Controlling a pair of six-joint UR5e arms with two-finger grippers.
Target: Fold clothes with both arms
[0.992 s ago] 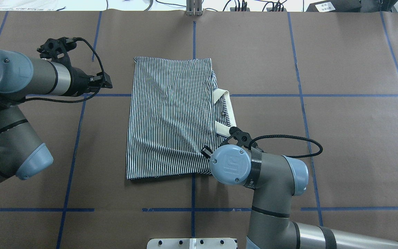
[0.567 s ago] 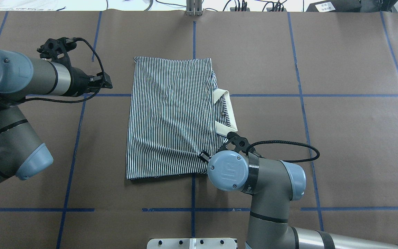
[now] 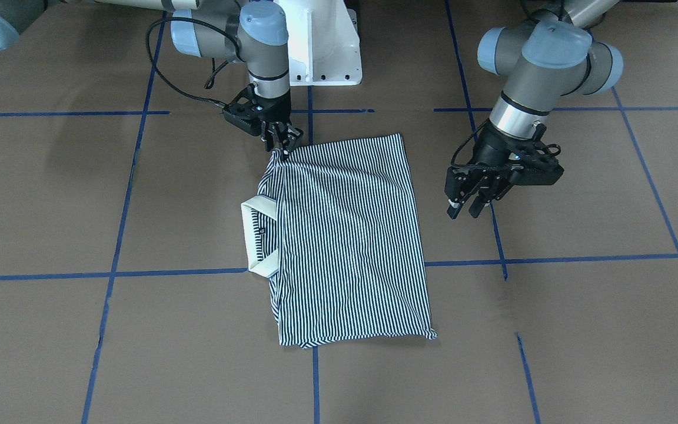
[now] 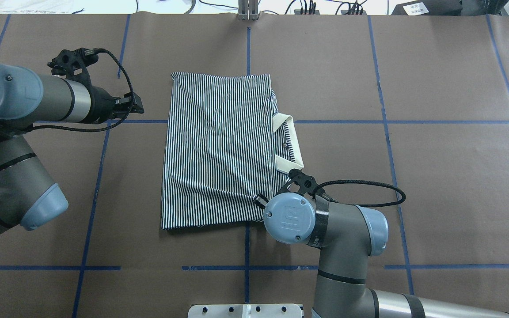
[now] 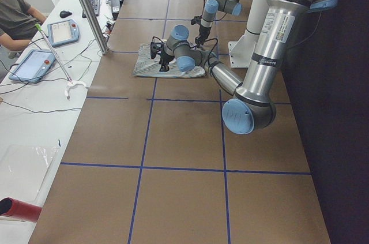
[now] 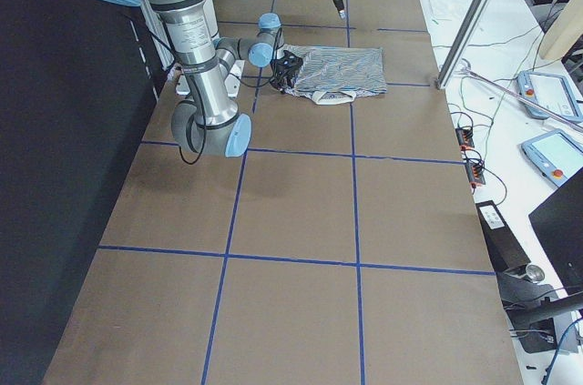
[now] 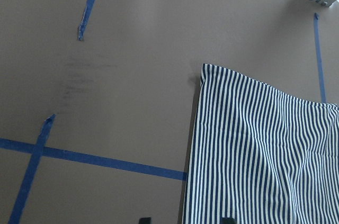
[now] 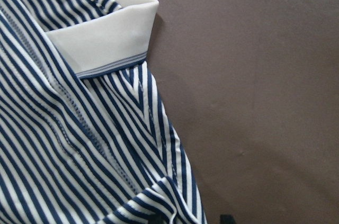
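Observation:
The striped polo shirt point(image 4: 219, 150) lies folded into a rectangle at mid-table, its cream collar point(image 4: 292, 145) sticking out on the robot's right side. My right gripper point(image 3: 283, 144) stands over the shirt's near right corner, closing on a pinch of cloth that peaks up to it; in the overhead view the wrist point(image 4: 287, 216) hides it. The right wrist view shows the collar point(image 8: 106, 33) and bunched stripes point(image 8: 164, 197) close below. My left gripper point(image 3: 465, 207) hovers open above bare table, left of the shirt point(image 3: 345, 235), holding nothing. The left wrist view shows the shirt's far left corner point(image 7: 212, 75).
Brown paper with blue tape lines point(image 4: 100, 176) covers the table. The white pedestal point(image 3: 327, 41) stands at the robot's edge, and a metal post point(image 4: 248, 11) at the far edge. A side table with tablets point(image 5: 63, 30) and a seated person point(image 5: 14, 13) lies beyond.
The right wrist has shifted slightly toward the robot and toward the shirt's near corner. The left arm and the shirt's outline look unchanged.

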